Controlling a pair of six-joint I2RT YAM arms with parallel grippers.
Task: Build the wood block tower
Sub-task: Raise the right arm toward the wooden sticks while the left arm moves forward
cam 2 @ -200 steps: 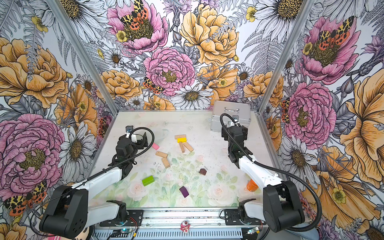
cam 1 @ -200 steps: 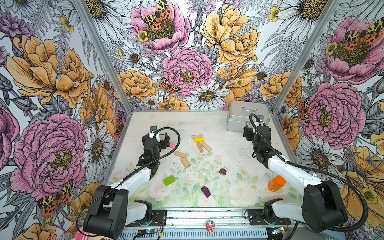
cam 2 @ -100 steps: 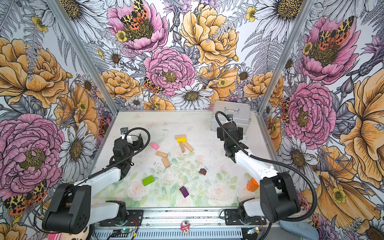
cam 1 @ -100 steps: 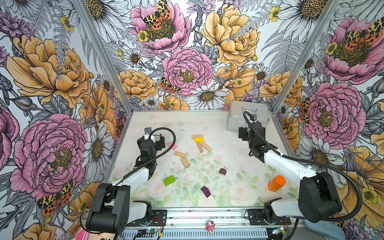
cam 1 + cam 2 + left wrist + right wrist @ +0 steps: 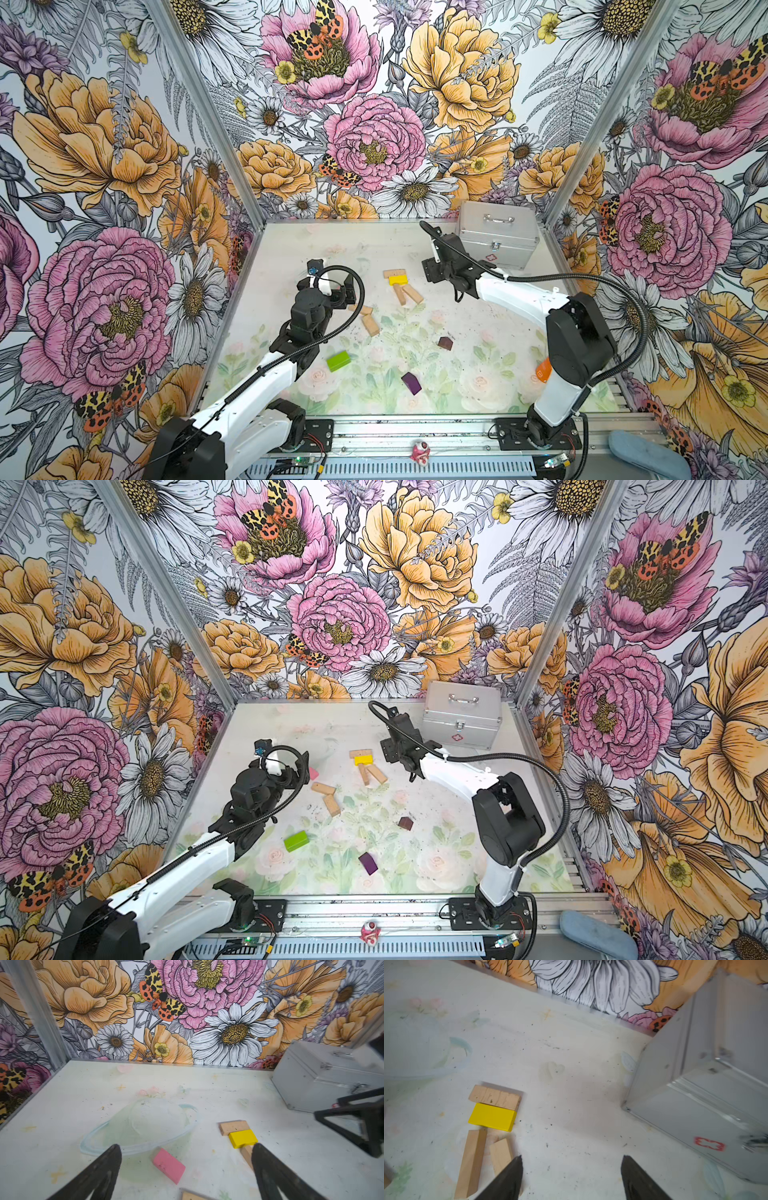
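**Table** (image 5: 291, 249): one, white with a faded flower print, in a booth papered with flowers.

**Blocks for the tower: ten, all loose on the table, none yet stacked in crossed layers**
- plain tan blocks (image 5: 394, 273): five. One lies crosswise at the back of the group, its long side against the yellow block. Two lie just in front of the yellow block, splayed in a narrow V. Two more lie nearer the left arm, close together but apart.
- yellow block (image 5: 397, 279): one, between the crosswise tan block and the V.
- pink block (image 5: 169, 1165): one, flat on the table under the left tool, untouched.
- lime-green block (image 5: 338, 360): one, towards the front, beside the left forearm.
- purple block (image 5: 411, 382): one, front middle, well apart from the rest.
- dark-brown block (image 5: 445, 342): one, between the purple block and the tan V, clear of both.

**Other items**
- silver case (image 5: 498, 239): one, in the back right corner, lid down, with a handle on top and a red cross mark on its front.
- orange bottle (image 5: 543, 370): one, front right, mostly hidden behind the right arm.

**Tools: two**
- left tool (image 5: 186, 1147): fingers spread wide, nothing gripped, over the pink block.
- right tool (image 5: 572, 1157): fingers apart, nothing between them, over bare table between the tan V and the silver case.
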